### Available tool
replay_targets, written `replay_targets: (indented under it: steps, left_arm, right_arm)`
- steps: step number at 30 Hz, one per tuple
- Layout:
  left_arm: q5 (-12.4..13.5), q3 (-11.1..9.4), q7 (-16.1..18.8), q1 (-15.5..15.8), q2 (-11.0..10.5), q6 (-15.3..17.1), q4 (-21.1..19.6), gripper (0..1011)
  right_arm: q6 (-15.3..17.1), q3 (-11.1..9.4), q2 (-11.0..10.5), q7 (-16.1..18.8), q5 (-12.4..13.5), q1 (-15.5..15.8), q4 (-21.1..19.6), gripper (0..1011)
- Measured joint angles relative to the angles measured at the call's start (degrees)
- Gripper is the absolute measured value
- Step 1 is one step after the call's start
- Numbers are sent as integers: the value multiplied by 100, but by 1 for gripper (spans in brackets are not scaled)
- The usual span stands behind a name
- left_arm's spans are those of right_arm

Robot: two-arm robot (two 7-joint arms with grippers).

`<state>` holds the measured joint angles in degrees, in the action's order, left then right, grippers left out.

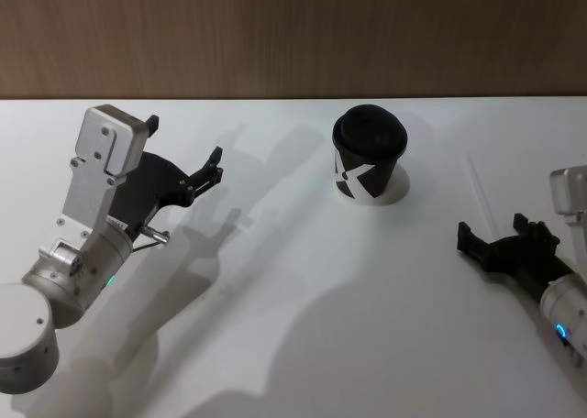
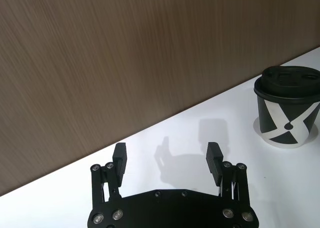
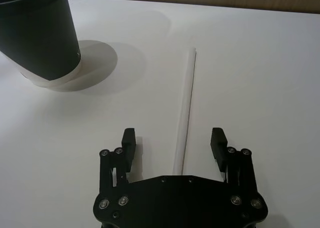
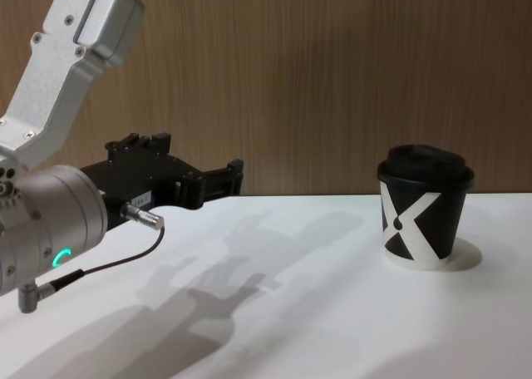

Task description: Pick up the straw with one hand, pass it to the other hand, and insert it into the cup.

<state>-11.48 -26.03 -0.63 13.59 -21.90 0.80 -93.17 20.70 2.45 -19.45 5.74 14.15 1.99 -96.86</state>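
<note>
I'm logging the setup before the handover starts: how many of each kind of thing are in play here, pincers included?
Straw: 1
Cup: 1
Pincers: 2, the left pincer and the right pincer, both open
Total: 4

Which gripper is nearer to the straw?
Right. The right gripper, open, is at one end of the straw; the left gripper, open, is left of the cup.

Cup (image 1: 362, 175): black, bold white X mark, white bottom rim, black lid (image 1: 370, 129) | straw (image 3: 186, 103): plain white | left hand (image 2: 167, 150), right hand (image 3: 174, 136): black | left arm (image 4: 66, 55): silver, green ring light (image 4: 58, 258) | table (image 1: 293, 299): white | wall (image 1: 293, 33): brown woodgrain
</note>
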Motion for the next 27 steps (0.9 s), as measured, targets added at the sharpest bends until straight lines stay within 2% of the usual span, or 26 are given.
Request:
replay_targets:
  steps: [12, 23, 24, 27]
  left_arm:
    - [0, 0, 0, 0, 0, 0, 0, 1000]
    - [0, 0, 0, 0, 0, 0, 0, 1000]
    - [0, 0, 0, 0, 0, 0, 0, 1000]
    - [0, 0, 0, 0, 0, 0, 0, 1000]
  right_arm:
    - [9, 7, 16, 7, -28, -12, 14, 627]
    - [17, 11, 22, 7, -40, -17, 22, 245]
    - [18, 11, 23, 7, -40, -17, 22, 245]
    - [24, 11, 24, 6, -43, -18, 23, 162]
